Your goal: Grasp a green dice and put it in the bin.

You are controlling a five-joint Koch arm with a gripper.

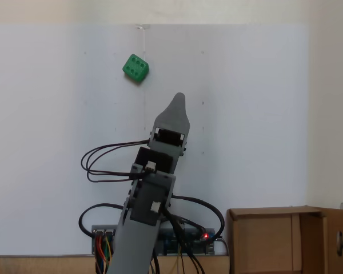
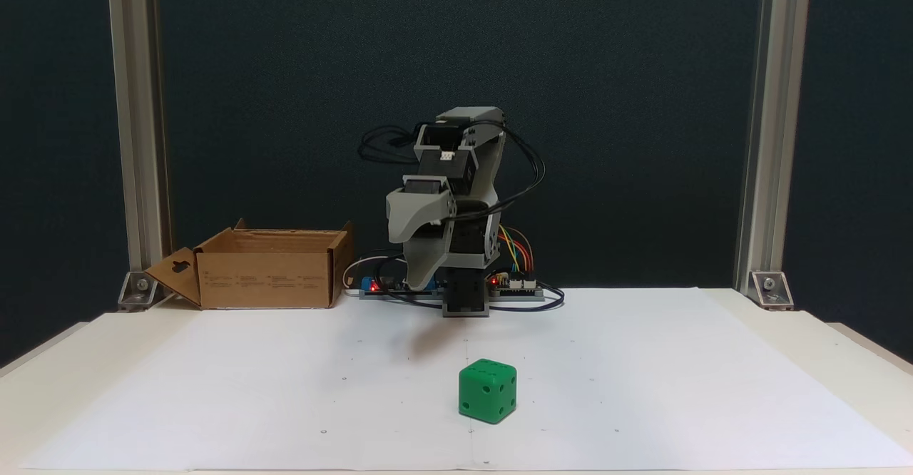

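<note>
One cube: green dice [image 2: 488, 390], judged light, rigid, smooth; rounded corners may slip.
Hold: opposite flat faces advised.
Gripper [image 1: 177, 101]: part open.

The dice [image 2: 488, 391] is smooth, slightly glossy green plastic. The bin [image 2: 265, 268] is matt brown cardboard. The arm [image 2: 446, 211] is matt grey plastic. White matt paper [image 2: 214, 389] covers the table; brushed metal posts [image 2: 139, 125] stand far behind.
</note>
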